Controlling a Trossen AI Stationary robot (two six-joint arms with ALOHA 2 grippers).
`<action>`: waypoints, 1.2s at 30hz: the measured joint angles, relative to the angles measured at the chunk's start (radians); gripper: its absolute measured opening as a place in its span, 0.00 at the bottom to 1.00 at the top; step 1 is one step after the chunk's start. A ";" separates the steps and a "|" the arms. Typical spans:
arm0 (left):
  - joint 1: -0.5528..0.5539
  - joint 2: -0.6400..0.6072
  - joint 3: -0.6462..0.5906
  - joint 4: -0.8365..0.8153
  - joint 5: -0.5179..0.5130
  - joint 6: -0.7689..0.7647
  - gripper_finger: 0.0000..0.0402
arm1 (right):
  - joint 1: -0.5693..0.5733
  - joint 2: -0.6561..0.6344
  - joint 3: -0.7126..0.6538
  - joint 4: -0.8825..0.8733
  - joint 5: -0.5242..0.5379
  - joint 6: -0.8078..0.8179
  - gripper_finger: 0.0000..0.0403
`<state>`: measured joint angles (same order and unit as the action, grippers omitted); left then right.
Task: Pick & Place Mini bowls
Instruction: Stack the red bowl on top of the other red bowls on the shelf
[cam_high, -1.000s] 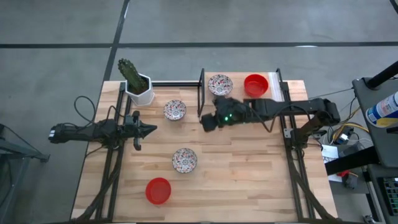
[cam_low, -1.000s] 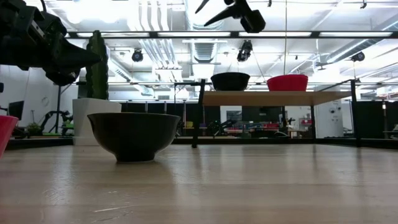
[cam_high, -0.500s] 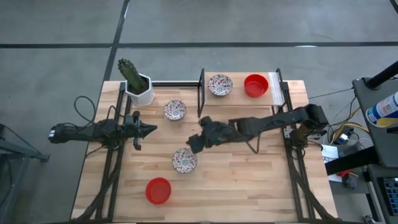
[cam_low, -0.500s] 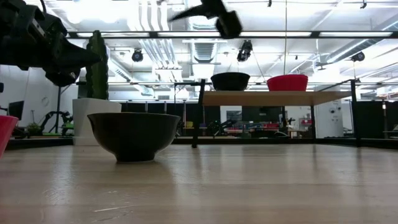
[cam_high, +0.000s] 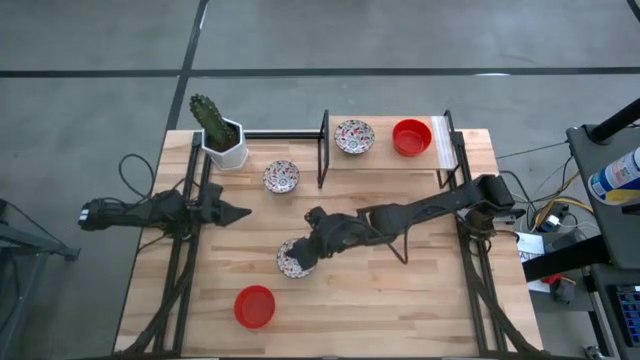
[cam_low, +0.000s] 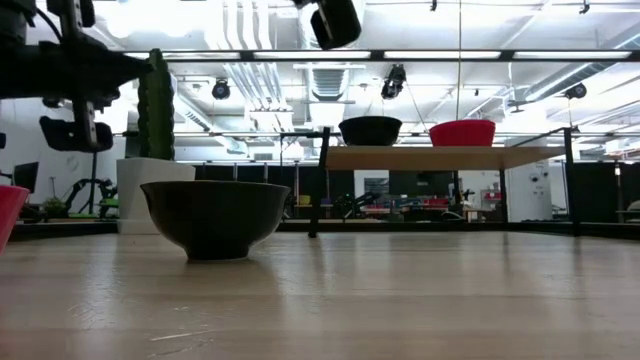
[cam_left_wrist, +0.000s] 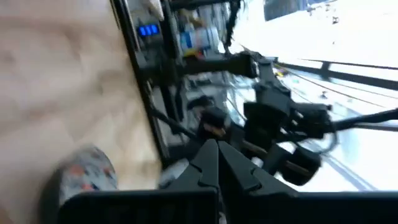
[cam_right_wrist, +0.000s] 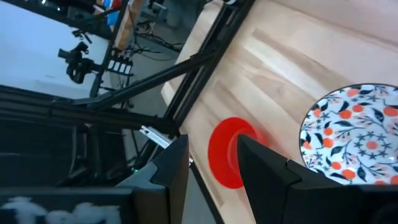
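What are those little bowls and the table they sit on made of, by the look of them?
The patterned bowls, like the one under the right gripper, look like glazed ceramic: white with a crisp red-blue floral print, though melamine is possible. The red bowls look plain and uniformly coloured; ceramic or plastic, I cannot tell. The table looks like pale wood: joined planks with visible grain.

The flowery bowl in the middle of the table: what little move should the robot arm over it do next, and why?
Probably lower a little. The right end effector is open and sits over the edge of the patterned bowl, not gripping it. Coming down would bring the fingers nearer the rim. The left end effector is turning, shut, at the table's left.
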<state>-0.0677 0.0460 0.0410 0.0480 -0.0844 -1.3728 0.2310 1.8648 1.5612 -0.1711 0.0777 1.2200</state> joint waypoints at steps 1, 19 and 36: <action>0.000 0.000 0.000 0.001 0.026 -0.031 0.00 | 0.000 -0.002 0.000 -0.004 0.000 -0.002 0.33; -0.036 0.008 0.175 0.455 0.360 0.150 0.00 | -0.002 -0.003 0.003 -0.009 0.000 -0.020 0.33; -0.036 0.320 0.623 -0.770 0.432 0.410 0.00 | -0.008 -0.004 0.009 -0.009 0.001 -0.080 0.33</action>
<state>-0.1040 0.3663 0.6643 -0.7222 0.3473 -0.9627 0.2226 1.8606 1.5703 -0.1805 0.0784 1.1405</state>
